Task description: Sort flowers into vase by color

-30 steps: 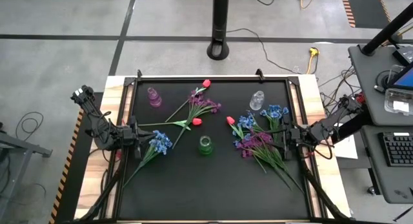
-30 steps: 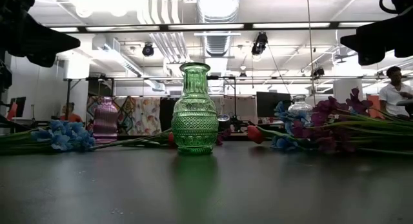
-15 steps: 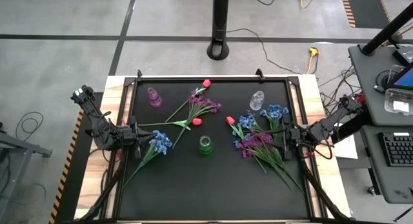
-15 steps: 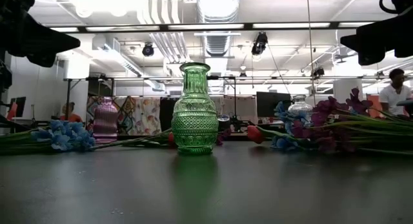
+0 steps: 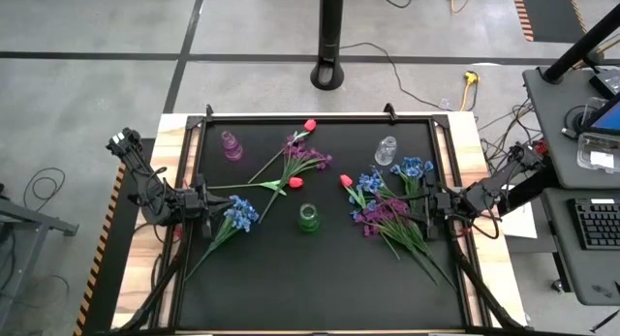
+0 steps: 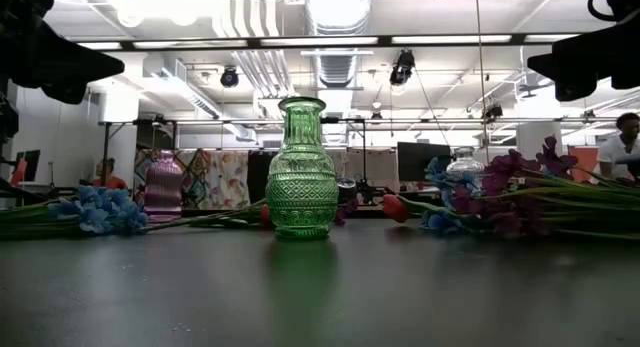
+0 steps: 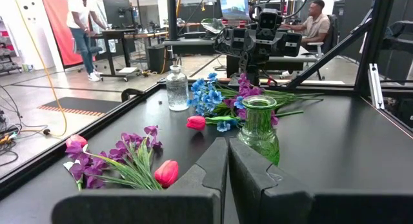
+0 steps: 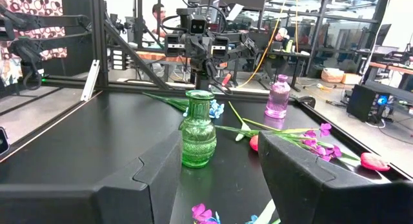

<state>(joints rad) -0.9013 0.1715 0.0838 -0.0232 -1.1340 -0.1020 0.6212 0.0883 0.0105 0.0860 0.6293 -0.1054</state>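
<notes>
The left gripper (image 5: 203, 202) hovers at the left edge of the black table (image 5: 320, 288), its fingers (image 7: 213, 169) pressed together and holding nothing. Just beside it lies a blue flower (image 5: 239, 213), blossom toward the table's middle, stem running diagonally back toward the near left corner. The right gripper (image 5: 431, 208) sits at the right edge with its fingers (image 8: 164, 166) spread apart, empty, close to a heap of blue and purple flowers (image 5: 387, 215) whose stems fan toward the near right corner. In that heap the stems overlap, so single flowers are hard to tell apart.

The green vase (image 5: 308, 217) stands upright near the centre, between the two grippers and touching no flower. A purple vase (image 5: 232, 144) stands at the far left, a clear vase (image 5: 386, 150) at the far right. Between them lies a purple bunch (image 5: 302, 157) with two red buds (image 5: 296, 182), stems pointing left. In the low view both grippers are cut off at the upper corners
</notes>
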